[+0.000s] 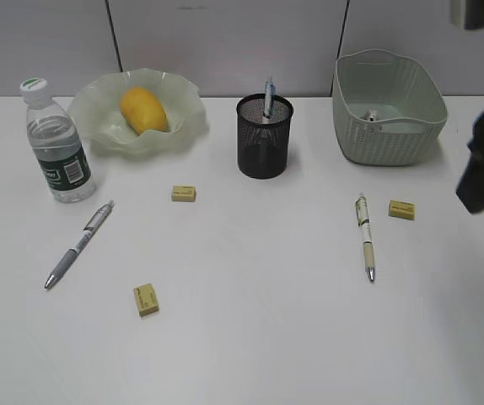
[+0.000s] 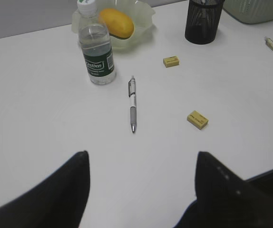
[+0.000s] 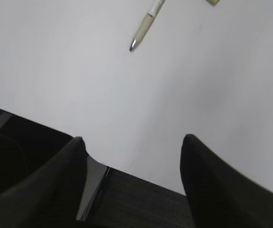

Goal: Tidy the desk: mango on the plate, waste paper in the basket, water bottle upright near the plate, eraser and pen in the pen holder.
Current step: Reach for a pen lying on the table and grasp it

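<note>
mango point(image 1: 145, 110) sits on the green plate point(image 1: 99, 105) at ten o'clock on the desk point(image 1: 259, 337), with the water bottle point(image 1: 56, 143) upright just beside the plate at its seven o'clock. pen holder point(image 1: 265, 135) at twelve holds one pen point(image 1: 269, 97); the basket point(image 1: 388, 105) stands at one o'clock. two pens and three erasers lie loose on the desk. left gripper point(image 2: 141, 159) hangs wide and empty; right gripper point(image 3: 132, 142) likewise, over the near desk edge.
</note>
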`<action>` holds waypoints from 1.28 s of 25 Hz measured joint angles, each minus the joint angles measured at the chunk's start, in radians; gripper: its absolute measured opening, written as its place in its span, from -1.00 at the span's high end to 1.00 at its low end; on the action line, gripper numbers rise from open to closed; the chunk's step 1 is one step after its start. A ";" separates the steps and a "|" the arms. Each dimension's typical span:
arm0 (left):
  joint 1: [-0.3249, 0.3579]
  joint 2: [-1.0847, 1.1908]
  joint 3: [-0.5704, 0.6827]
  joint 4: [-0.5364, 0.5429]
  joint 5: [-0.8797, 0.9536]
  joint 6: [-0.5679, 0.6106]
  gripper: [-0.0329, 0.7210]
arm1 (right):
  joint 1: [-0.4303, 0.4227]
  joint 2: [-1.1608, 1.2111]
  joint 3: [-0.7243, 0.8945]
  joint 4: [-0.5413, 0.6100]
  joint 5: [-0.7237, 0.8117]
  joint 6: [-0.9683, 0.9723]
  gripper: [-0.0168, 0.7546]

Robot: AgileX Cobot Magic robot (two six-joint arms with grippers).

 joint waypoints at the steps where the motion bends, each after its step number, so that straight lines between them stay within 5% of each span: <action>1: 0.000 0.000 0.000 0.000 0.000 0.000 -0.47 | 0.000 -0.037 0.040 0.000 -0.010 0.000 -0.32; 16: 0.000 0.000 0.000 0.000 0.000 0.000 -0.47 | 0.000 -0.612 0.571 0.003 -0.118 -0.001 -0.32; 32: 0.000 0.000 0.000 0.000 0.000 0.000 -0.46 | 0.000 -1.072 0.637 -0.002 -0.121 0.017 -0.32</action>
